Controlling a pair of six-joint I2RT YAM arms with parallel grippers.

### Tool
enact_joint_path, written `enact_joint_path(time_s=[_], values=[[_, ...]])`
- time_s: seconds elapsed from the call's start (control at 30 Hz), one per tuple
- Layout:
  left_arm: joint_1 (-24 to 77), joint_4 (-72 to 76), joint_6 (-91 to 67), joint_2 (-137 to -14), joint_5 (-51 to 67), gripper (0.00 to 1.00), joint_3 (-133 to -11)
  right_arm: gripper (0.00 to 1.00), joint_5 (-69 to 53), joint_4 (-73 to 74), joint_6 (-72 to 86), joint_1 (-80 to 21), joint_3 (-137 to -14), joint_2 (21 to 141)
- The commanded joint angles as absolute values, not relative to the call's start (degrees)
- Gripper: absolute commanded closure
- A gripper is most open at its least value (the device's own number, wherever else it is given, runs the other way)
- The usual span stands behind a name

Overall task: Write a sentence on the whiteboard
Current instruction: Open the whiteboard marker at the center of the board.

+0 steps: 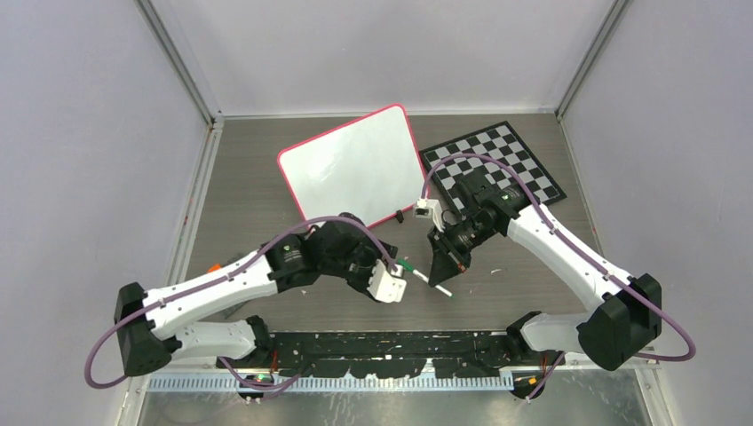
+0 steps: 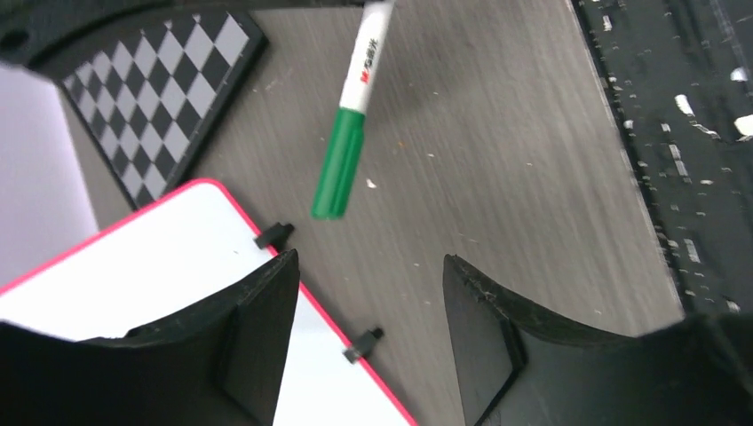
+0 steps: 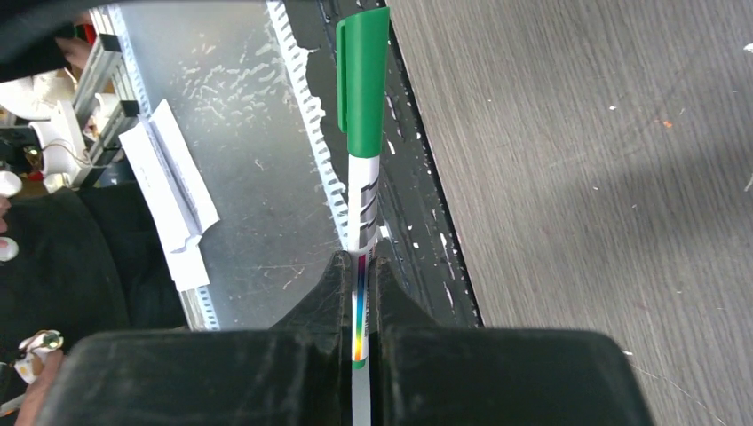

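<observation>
The whiteboard point(image 1: 353, 164) lies tilted at the back of the table, its face plain white, with no sentence in view on it. Its red rim and black clips point(image 2: 275, 235) run under my left fingers. My right gripper point(image 3: 360, 259) point(image 1: 439, 272) is shut on the white barrel of a marker point(image 3: 362, 191), whose green cap point(image 3: 362, 80) is on. In the left wrist view the capped end point(image 2: 339, 164) hangs just ahead of my left gripper point(image 2: 368, 259) point(image 1: 401, 269). That gripper's jaws stand apart with nothing between them.
A black-and-white checkered board point(image 1: 497, 164) lies to the right of the whiteboard, under the right arm. The black rail point(image 1: 382, 344) runs along the near table edge. An orange bit point(image 1: 214, 266) sits by the left arm.
</observation>
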State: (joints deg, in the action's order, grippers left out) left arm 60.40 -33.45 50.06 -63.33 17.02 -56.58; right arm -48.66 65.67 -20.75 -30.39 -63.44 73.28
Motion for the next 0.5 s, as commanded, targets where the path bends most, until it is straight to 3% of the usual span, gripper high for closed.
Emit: enact_joint_path(time_s=[0.0,0.17,0.33,0.4,0.47], values=[[63.7,-21.1,57.1,-66.1,11.4,0.39,-55.8,1.00,-51.7,65.7,-18.9,-30.4,-64.5,73.6],[67.4,-13.8,60.2,-69.2,8.0,0.43,-53.4,1.00,-52.0,65.8,-18.7,-30.4,-64.8,73.7],[68.9,-11.9,61.3,-70.3,7.8,0.55,-52.8,1.00,-52.2,65.1,-17.9,-30.4,-64.7,73.7],[68.9,-11.9,61.3,-70.5,7.8,0.63,-52.7,1.00,-52.2,65.0,-17.8,-30.4,-65.2,73.6],[68.9,-12.2,60.5,-70.5,7.3,0.81,-52.9,0.99,-51.5,64.8,-18.2,-30.3,-65.9,73.4]])
